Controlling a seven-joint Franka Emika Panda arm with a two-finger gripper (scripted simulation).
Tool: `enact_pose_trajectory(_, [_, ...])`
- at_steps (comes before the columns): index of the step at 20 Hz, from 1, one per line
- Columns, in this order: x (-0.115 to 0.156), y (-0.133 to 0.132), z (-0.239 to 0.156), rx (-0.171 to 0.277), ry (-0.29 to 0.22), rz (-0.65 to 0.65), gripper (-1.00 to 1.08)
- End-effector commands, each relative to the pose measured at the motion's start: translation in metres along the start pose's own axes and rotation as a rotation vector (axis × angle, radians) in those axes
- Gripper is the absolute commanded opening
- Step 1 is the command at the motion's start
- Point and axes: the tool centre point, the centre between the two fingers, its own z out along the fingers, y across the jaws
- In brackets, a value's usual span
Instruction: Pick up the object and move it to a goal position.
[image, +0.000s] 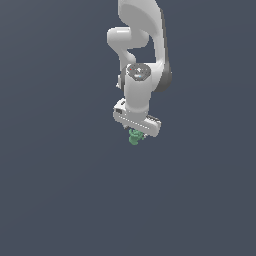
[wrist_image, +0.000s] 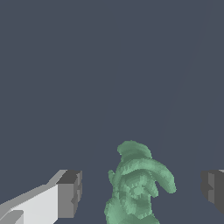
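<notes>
1. The object (wrist_image: 138, 186) sits between the fingers (wrist_image: 70, 194) of the claw (wrist_image: 142, 192), clear gaps on both sides
2. Claw wide, gripping nothing
3. Exterior view: object (image: 134, 137) directly under the claw (image: 136, 131); worktop edges not visible
4. Its long axis looks upright, so closing should catch it

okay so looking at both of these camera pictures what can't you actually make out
- Exterior view: the hand's fingertips, hidden behind its own body; the green object is too small to show its shape.
- Wrist view: the object's base, cut off by the frame edge; both fingers are also cut off.
- Either view: no goal marker shows.
</notes>
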Motion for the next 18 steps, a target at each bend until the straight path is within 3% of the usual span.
enact_pose_trajectory(1, [-0.008,0.001,0.004,-0.001,0.001,0.062,1.0])
enact_pose_trajectory(10, [-0.034,0.007,0.015,-0.003,0.002,0.254,1.0])
enact_pose_trajectory(18, [-0.046,0.01,0.02,-0.004,0.003,0.344,1.0])
